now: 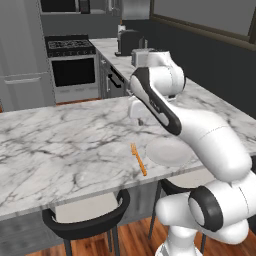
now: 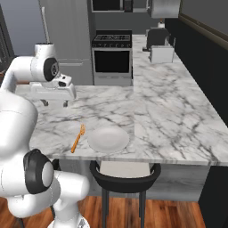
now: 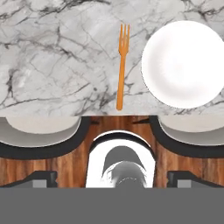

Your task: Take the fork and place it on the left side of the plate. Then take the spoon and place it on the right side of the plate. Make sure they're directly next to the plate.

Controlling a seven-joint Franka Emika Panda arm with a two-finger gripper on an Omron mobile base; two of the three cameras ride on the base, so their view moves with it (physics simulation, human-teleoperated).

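The slim orange fork (image 3: 122, 65) lies on the marble counter with its tines pointing away from the front edge, a short gap to the left of the round white plate (image 3: 183, 63). Both sit near the counter's front edge, the fork (image 2: 78, 138) beside the plate (image 2: 108, 139). My gripper (image 2: 55, 103) hangs open and empty above the counter, behind and to the left of the fork, looking down on it. From the left base view the fork (image 1: 139, 159), the plate (image 1: 167, 151) and the gripper (image 1: 141, 120) show beside my arm. The spoon is out of view.
Two dark stools with light seats (image 1: 85, 215) (image 2: 124, 176) stand under the counter's front edge. A stove (image 1: 72, 65) stands at the back, and a toaster (image 2: 161, 53) and a dark appliance (image 2: 156, 35) sit on the far counter. Bare marble (image 2: 178, 116) stretches right of the plate.
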